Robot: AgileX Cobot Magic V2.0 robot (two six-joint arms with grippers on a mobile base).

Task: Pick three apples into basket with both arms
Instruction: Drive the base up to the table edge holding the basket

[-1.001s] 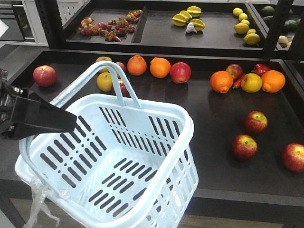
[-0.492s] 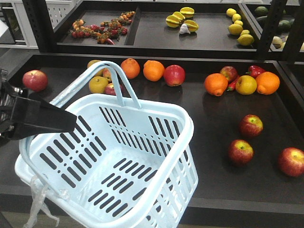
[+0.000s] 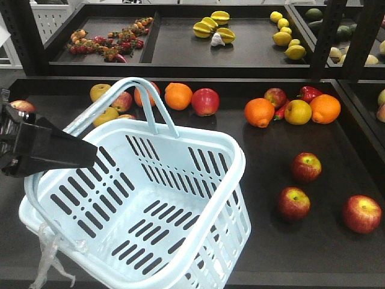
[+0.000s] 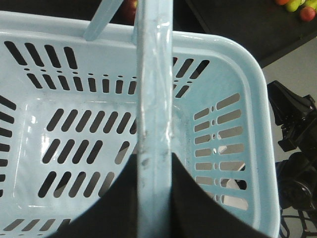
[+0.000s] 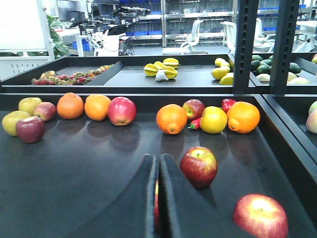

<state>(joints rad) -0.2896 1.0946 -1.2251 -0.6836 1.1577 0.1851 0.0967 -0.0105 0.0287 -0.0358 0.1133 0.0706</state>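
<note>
The pale blue basket hangs tilted at the front left, empty, with a clear plastic scrap at its lower left corner. My left gripper is shut on its hoop handle, which runs between the jaws in the left wrist view, where the gripper sits above the basket floor. Three dark red apples lie on the shelf at the right: one, one and one. My right gripper is shut and empty, low over the shelf. Two apples lie just right of it, and a third shows as a red sliver between the fingers.
Oranges, yellow fruits, a red pepper and other apples lie along the back of the black shelf. An upper shelf holds starfruit and lemons. Black shelf posts stand at the back right.
The whole shelf scene has shifted left and down in the front view, so the view has moved nearer and to the right. The basket and left gripper keep their place in the frame.
</note>
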